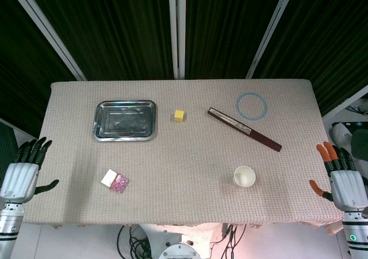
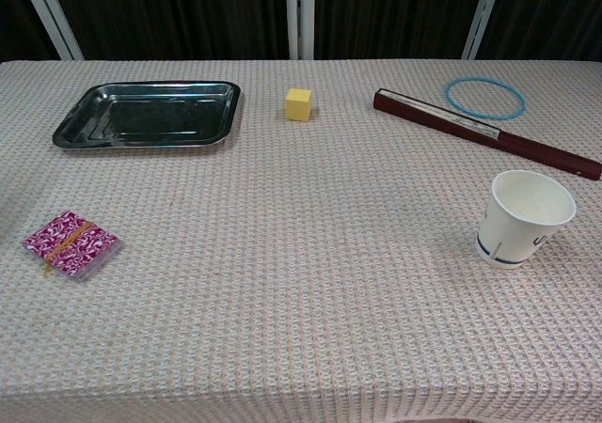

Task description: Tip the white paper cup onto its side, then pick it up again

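I see white paper cup upright, near-right on tablecloth | dark folded fan just behind it, blue ring beyond | my right hand and left hand at table edges, fingers spread, holding nothing

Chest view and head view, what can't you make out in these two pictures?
- White paper cup: its blue print is too small to read in the chest view; the head view shows only its open mouth.
- Left hand and right hand: outside the chest view's edges.
- Pink packet: contents unclear in both views.
- Dark stick: label too small.
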{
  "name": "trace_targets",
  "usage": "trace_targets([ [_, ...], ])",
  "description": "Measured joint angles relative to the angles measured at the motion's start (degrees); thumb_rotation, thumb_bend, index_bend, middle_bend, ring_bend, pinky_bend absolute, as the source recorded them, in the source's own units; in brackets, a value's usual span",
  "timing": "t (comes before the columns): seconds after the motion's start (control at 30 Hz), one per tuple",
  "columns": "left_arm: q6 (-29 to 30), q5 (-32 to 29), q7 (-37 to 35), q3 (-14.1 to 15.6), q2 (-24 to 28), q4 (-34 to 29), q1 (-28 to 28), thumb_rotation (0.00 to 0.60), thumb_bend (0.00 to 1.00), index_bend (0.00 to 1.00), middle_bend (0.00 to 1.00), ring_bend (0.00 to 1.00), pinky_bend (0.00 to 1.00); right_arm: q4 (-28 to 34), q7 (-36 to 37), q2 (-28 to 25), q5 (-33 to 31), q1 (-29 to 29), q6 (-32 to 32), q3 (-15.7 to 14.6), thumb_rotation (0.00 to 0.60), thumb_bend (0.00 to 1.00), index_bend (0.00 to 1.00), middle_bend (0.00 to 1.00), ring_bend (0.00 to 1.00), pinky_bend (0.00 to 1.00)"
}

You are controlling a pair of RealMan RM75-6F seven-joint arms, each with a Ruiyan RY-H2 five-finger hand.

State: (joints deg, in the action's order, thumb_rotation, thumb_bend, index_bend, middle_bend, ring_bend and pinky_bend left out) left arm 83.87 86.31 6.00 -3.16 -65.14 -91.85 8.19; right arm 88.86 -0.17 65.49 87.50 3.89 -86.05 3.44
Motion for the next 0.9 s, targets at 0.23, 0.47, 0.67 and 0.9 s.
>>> trace_targets([
  [0.23,0.7,-0.4,0.8,0.3,-0.1,-0.5,-0.7,0.600,0.08,0.05,0.02,0.00,0.07,-0.2,1.0,-0.6,0.4,0.3,0.4,-0.1,0.600,0.18,0.00,0.00,0.00,0.00],
  [0.47,0.8,-0.5,1.7,0.1,0.1,-1.2,-0.7,0.600,0.08,0.05,0.02,0.00,0.07,1.1,0.4,-1.5,1.4,0.9,1.6,-0.9,0.600,0.18,0.00,0.00,0.00,0.00],
  [0.67,0.2,-1.0,1.1,-0.3,0.7,-1.4,-0.3,0.600,0.08,0.05,0.02,0.00,0.07,3.8,-2.0,-3.8,3.6,2.6,4.0,-1.5,0.600,0.18,0.00,0.00,0.00,0.00],
  [0.9,-0.6,-1.6,0.8,-0.1,0.2,-0.6,-0.2,0.600,0.08,0.06,0.02,0.00,0.07,11.1,-10.2,-8.1,7.5,7.2,12.0,-2.8,0.600,0.18,0.00,0.00,0.00,0.00],
])
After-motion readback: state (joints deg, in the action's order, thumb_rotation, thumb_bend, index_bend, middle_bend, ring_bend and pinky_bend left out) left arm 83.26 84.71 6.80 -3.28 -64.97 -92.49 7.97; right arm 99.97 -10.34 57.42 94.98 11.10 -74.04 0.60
